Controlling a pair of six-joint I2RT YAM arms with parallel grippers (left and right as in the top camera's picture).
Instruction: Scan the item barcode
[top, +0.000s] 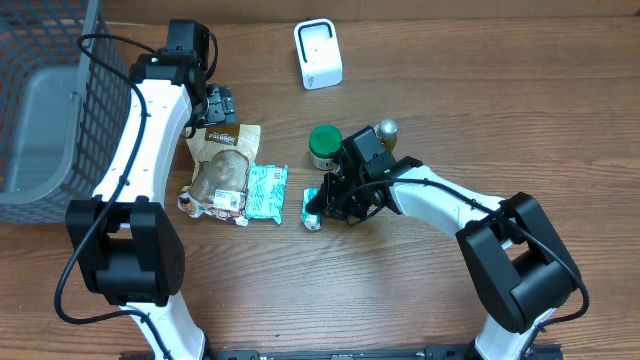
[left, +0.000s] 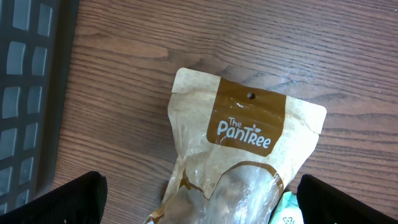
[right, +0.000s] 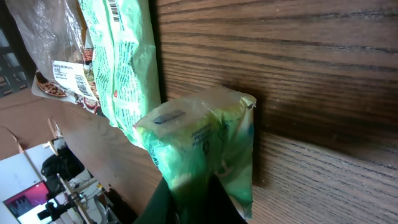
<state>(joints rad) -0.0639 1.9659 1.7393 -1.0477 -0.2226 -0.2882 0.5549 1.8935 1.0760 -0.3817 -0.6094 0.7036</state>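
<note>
The right claw (top: 325, 205) is pinched on the small green packet (right: 205, 140), low over mid-table. The grasp looks made, so next it must carry the packet to the white scanner (top: 318, 54) at the far side, barcode facing it. The left claw (top: 222, 103) hangs wide over the brown pouch (left: 249, 143).

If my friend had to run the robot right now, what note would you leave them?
Left hand: open, holding nothing, over the top of the brown pouch.
Right hand: shut on the small green packet.
Scanner: white, on the far side of the table, away from both hands.
Done: the packet is gripped.
Left: carry the packet to the scanner and show it the barcode.
</note>
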